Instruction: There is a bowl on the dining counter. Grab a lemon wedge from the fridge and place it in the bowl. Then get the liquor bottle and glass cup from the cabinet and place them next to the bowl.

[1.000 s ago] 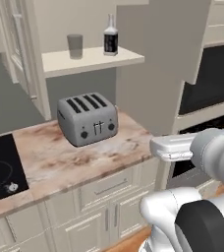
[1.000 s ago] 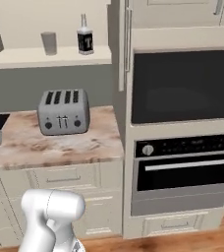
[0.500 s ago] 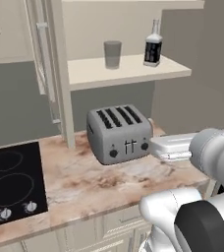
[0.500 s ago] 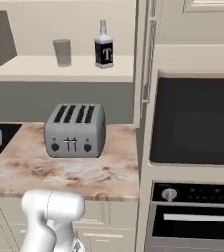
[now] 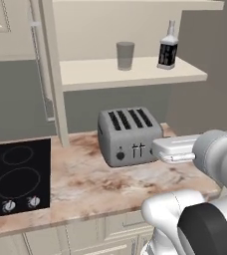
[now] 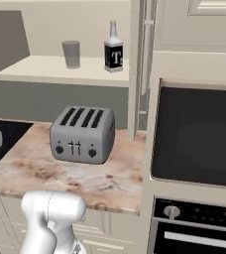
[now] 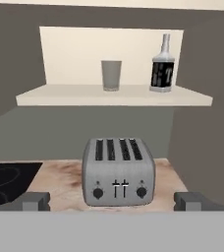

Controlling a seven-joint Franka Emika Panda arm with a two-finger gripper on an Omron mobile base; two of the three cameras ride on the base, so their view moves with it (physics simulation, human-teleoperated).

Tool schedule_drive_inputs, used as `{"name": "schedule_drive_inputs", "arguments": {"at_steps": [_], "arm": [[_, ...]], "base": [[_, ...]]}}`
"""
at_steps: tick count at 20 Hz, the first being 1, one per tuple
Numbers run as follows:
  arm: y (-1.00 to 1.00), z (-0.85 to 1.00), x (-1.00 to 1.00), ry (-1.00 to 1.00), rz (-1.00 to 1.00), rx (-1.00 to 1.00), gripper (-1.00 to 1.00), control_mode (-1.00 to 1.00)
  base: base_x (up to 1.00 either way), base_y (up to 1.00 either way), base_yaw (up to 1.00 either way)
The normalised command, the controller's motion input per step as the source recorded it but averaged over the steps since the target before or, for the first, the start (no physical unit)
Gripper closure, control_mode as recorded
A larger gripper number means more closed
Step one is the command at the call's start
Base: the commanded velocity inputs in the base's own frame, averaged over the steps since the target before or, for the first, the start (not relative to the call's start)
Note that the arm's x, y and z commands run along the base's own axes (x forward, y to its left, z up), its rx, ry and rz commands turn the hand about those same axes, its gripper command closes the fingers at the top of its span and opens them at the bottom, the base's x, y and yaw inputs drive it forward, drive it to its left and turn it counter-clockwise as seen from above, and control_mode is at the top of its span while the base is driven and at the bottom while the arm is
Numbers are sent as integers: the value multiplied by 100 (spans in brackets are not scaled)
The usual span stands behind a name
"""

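The cabinet stands open, and its cream shelf (image 5: 85, 74) (image 6: 40, 71) (image 7: 60, 96) carries both things. The grey glass cup (image 5: 125, 56) (image 6: 71, 53) (image 7: 111, 75) stands upright near the shelf's middle. To its right stands the liquor bottle (image 5: 168, 50) (image 6: 113, 51) (image 7: 162, 72), with a dark label and a narrow neck. My gripper (image 7: 114, 202) is open with nothing between its fingertips (image 7: 35, 201). It points at the shelf from in front, at about the shelf's height and above the toaster. The bowl, lemon wedge, fridge and dining counter are out of view.
A silver four-slot toaster (image 5: 129, 137) (image 6: 83, 134) (image 7: 118, 172) sits on the marbled worktop (image 5: 85, 184) right under the shelf. A black cooktop (image 5: 13, 174) lies to the left. A dark built-in oven (image 6: 197, 139) fills the wall on the right. The open cabinet door's edge (image 6: 139, 64) stands beside the bottle.
The base has driven closer to the cabinet, so the shelf, cup, bottle and toaster appear larger and more centred. The gripper has stayed open.
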Motion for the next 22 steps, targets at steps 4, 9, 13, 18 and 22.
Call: {"name": "schedule_drive_inputs", "arguments": {"at_steps": [4,9,13,18,22], "arm": [[0,0,0,0,0,0,-100,100],[0,0,0,0,0,0,-100,100],[-27,13,40,0,-6,0,-100,-100],[-40,52,50,0,-5,0,-100,-100],[-39,55,46,-1,0,0,-100,-100]], "base": [[97,-33,23],[28,-7,6],[0,0,0],[0,0,0],[0,0,0]]}}
